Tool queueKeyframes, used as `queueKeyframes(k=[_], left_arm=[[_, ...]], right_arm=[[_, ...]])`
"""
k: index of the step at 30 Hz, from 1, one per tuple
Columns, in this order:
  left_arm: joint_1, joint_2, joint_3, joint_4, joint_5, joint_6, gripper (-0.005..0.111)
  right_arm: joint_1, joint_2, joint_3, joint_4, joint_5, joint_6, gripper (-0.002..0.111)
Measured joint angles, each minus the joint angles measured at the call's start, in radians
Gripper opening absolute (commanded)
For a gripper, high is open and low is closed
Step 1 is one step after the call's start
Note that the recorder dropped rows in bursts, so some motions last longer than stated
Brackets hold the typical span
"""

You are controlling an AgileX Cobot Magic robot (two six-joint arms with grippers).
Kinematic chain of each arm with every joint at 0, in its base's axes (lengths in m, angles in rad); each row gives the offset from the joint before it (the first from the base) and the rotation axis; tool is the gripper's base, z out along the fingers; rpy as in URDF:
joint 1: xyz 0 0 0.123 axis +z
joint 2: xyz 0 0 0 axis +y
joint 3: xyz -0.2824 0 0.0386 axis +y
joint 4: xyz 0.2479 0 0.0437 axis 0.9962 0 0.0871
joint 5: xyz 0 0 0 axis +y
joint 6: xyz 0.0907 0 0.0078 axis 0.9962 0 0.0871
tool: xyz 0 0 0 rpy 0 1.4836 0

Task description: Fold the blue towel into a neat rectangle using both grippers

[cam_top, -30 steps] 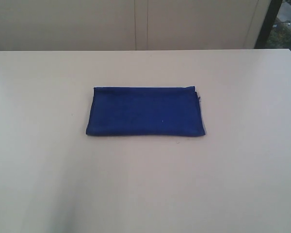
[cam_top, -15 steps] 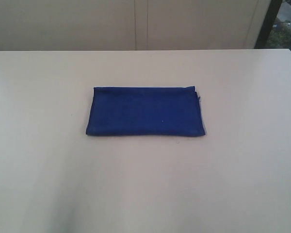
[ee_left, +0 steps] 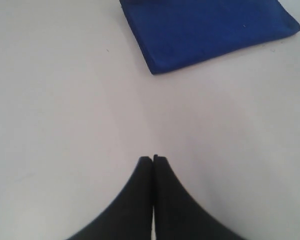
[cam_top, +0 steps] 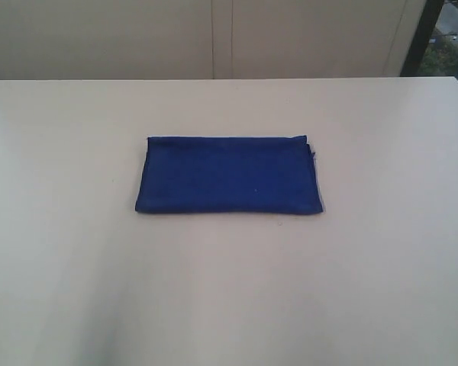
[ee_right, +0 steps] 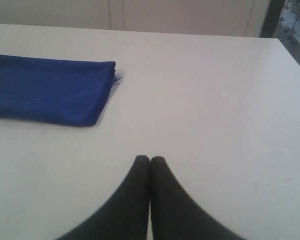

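L gripper point(ee_left: 153, 159), R gripper point(ee_right: 150, 159) closed, both off blue towel point(cam_top: 229, 175).

Count from here: one blue towel point(cam_top: 229, 174), lying as a single folded rectangle, on one white table point(cam_top: 229, 297). Two grippers total, one left gripper point(ee_left: 153, 158) and one right gripper point(ee_right: 150, 159), each showing two black fingers point(ee_left: 137, 195) closed against each other, so four fingers in all. One frayed thread tuft point(ee_right: 117, 76) at one towel corner, one small white speck point(cam_top: 257, 188) on the towel's top face
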Motion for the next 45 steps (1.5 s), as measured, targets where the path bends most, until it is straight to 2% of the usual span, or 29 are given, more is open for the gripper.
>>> queueKeyframes(k=[8, 36, 41, 45], left_arm=[[0.0, 0.0, 0.0, 0.0, 0.0, 0.002, 0.0], [0.0, -0.005, 0.0, 0.012, -0.004, 0.008, 0.0], [0.063, -0.077, 0.029, 0.046, -0.029, 0.026, 0.0], [0.129, -0.177, 0.115, 0.053, -0.058, 0.026, 0.0]], right_arm=[[-0.029, 0.0, 0.0, -0.001, 0.0, 0.0, 0.0], [-0.03, 0.0, 0.0, -0.001, 0.0, 0.0, 0.0], [-0.03, 0.0, 0.0, -0.001, 0.0, 0.0, 0.0], [-0.03, 0.0, 0.0, -0.001, 0.0, 0.0, 0.0]])
